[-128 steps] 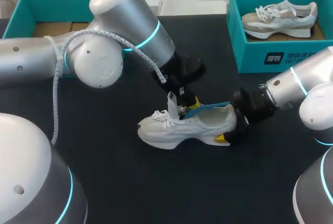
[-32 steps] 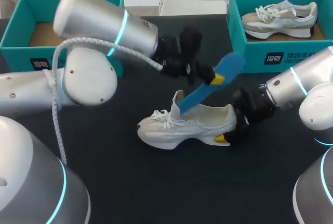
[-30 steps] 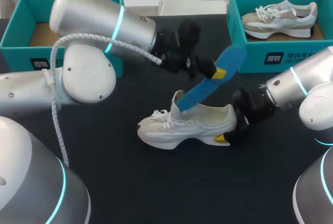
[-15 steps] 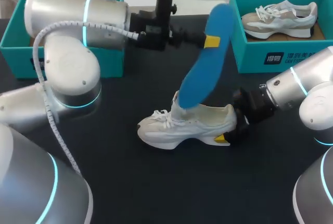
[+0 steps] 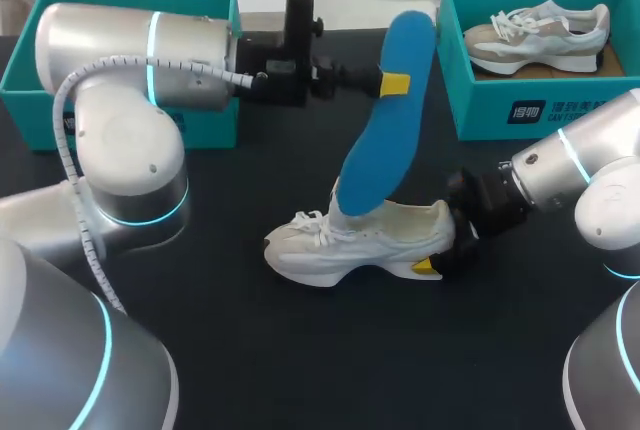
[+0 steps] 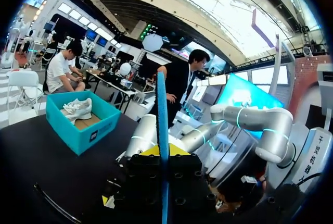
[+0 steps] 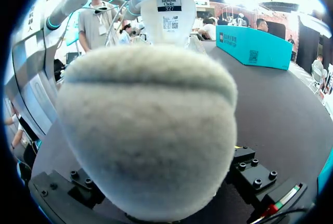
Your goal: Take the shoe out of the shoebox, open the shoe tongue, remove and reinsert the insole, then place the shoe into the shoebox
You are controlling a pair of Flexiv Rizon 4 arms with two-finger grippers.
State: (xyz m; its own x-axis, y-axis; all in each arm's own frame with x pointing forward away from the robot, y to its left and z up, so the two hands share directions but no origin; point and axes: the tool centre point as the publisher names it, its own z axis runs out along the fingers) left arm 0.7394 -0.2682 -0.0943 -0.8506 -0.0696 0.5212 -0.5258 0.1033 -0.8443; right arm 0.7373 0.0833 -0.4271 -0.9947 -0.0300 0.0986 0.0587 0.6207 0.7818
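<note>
A white shoe [image 5: 350, 240] lies on its sole mid-table, toe to the left. My left gripper [image 5: 393, 83] is shut on a blue insole [image 5: 385, 120], which stands nearly upright with its lower end in the air above the shoe's mouth. In the left wrist view the insole [image 6: 163, 130] shows edge-on, pinched between the fingers of that gripper [image 6: 164, 153]. My right gripper [image 5: 440, 250] is at the heel and shut on it from two sides. In the right wrist view the heel [image 7: 148, 130] hides the fingertips, and the white tongue [image 7: 168, 18] stands up beyond it.
A teal shoebox [image 5: 520, 110] at the back right holds a second shoe [image 5: 535, 35]. Another teal shoebox [image 5: 60, 0] sits at the back left, partly behind my left arm. The back-right box [image 6: 83, 130] also shows in the left wrist view.
My left gripper has swung up and back with the insole, turning it from a slant to nearly upright. The shoe and the right arm have not moved.
</note>
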